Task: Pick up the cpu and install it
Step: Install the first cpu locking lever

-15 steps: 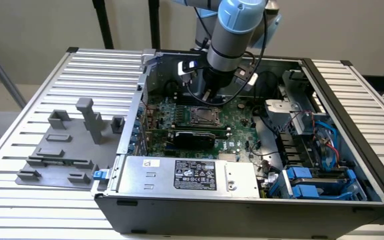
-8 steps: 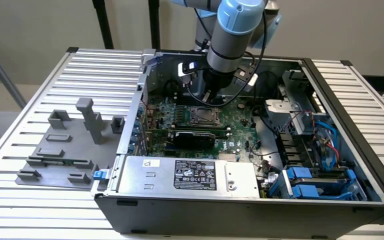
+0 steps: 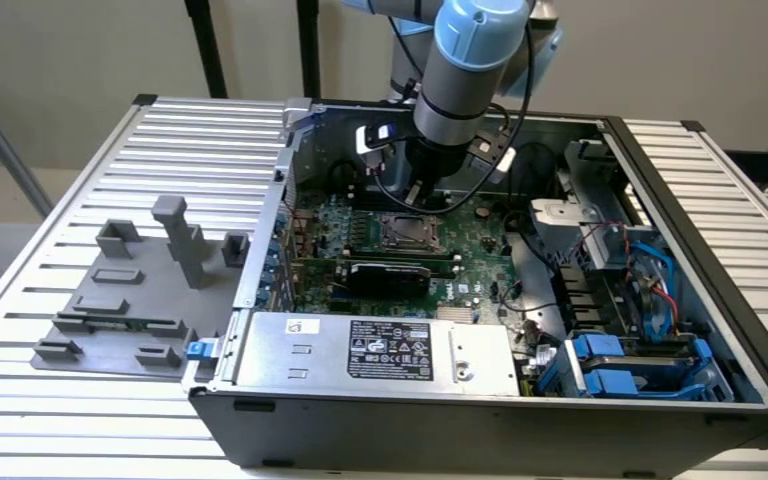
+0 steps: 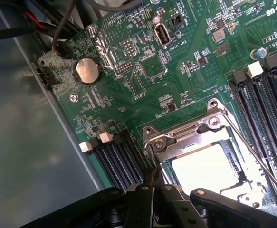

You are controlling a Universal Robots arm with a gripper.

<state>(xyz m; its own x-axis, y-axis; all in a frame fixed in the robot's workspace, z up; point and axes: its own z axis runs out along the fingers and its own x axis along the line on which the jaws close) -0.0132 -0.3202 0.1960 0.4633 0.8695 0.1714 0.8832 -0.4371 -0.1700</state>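
Note:
The cpu (image 4: 205, 167) is a bright silvery-white square lying flat inside the metal-framed socket (image 4: 190, 137) on the green motherboard (image 4: 143, 61). My gripper (image 4: 153, 179) is shut, its black fingers pressed together with nothing between them, tips right at the socket's edge beside the cpu. In the exterior view the gripper (image 3: 419, 196) hangs straight down inside the open computer case, just above the socket (image 3: 398, 230) near the middle of the motherboard (image 3: 384, 250).
A thin metal socket lever (image 4: 257, 164) runs past the socket, with black memory slots (image 4: 271, 99) on both sides. The case (image 3: 264, 240) walls, power supply (image 3: 371, 350), cables and blue drive bays (image 3: 624, 360) surround the board. A grey fixture (image 3: 131, 290) sits on the exterior view's left.

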